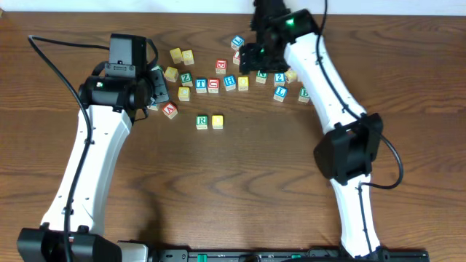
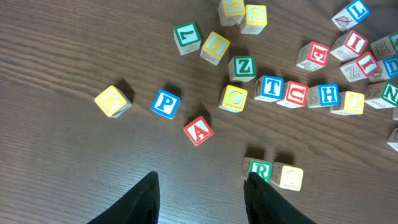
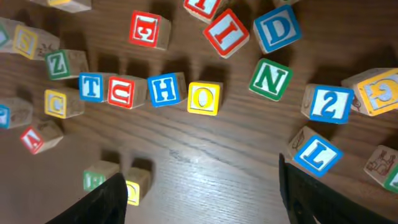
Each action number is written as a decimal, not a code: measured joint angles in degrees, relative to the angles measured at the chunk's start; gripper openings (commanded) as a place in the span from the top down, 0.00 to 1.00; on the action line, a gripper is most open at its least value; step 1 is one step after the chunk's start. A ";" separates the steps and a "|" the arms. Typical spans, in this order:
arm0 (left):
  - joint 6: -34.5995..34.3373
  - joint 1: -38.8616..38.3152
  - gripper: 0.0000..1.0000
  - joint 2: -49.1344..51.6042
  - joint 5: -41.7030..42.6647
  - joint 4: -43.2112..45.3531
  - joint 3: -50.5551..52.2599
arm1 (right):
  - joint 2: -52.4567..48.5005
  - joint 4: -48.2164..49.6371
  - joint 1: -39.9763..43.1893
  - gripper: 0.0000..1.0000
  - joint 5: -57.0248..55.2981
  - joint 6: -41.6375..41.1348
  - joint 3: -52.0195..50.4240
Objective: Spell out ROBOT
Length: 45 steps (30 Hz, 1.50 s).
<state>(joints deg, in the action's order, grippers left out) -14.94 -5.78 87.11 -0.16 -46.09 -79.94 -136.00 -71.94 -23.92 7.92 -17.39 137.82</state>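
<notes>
A green-bordered R cube [image 1: 202, 121] and a yellow-faced cube [image 1: 217, 121] stand side by side in front of the scattered pile. In the left wrist view the R cube [image 2: 260, 168] sits just beyond my right fingertip [image 2: 253, 182], with the yellow cube [image 2: 289, 176] beside it. My left gripper [image 2: 202, 183] is open over bare wood. A blue-bordered T [image 1: 201, 85] heads a row with a red U, a blue H and a yellow O [image 3: 203, 98]. My right gripper [image 3: 200, 186] is open, empty, hovering in front of that row.
Several other letter cubes lie scattered across the far middle of the table [image 1: 240, 182]: a red A [image 2: 198, 130], a blue P [image 2: 165, 103], a yellow cube [image 2: 112, 101], a green N [image 3: 271, 78], a blue L [image 3: 318, 152]. The right arm [image 1: 328, 87] reaches over the right cubes.
</notes>
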 measured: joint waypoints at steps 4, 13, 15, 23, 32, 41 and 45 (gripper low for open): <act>0.00 0.02 0.56 0.66 0.00 0.00 0.00 | 0.00 -1.18 -0.90 0.29 -4.68 -1.11 0.00; -0.02 0.02 0.56 1.16 0.00 -1.49 0.00 | 0.00 -9.77 5.46 0.27 -11.65 -1.99 0.02; -0.07 0.02 0.56 1.64 0.00 -1.49 0.02 | 0.00 -9.92 6.64 0.27 -11.56 -2.14 0.02; -0.09 0.02 0.56 3.74 0.00 -0.92 0.02 | 0.00 -9.33 8.74 0.25 -9.38 -2.58 0.02; -0.09 0.02 0.56 6.19 0.00 -0.85 0.02 | 0.00 -7.89 7.41 0.25 -8.94 -2.58 0.02; -0.09 0.02 0.56 6.27 0.00 -0.35 0.02 | 0.00 -5.25 3.98 0.24 -8.92 -2.58 0.02; -0.09 0.02 0.56 6.27 0.00 -0.33 0.02 | 0.00 -4.57 3.30 0.24 -8.83 -2.58 0.02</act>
<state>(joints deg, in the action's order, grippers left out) -15.03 -5.76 93.38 -0.16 -46.41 -79.92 -136.00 -76.51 -20.62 -0.91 -19.97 137.84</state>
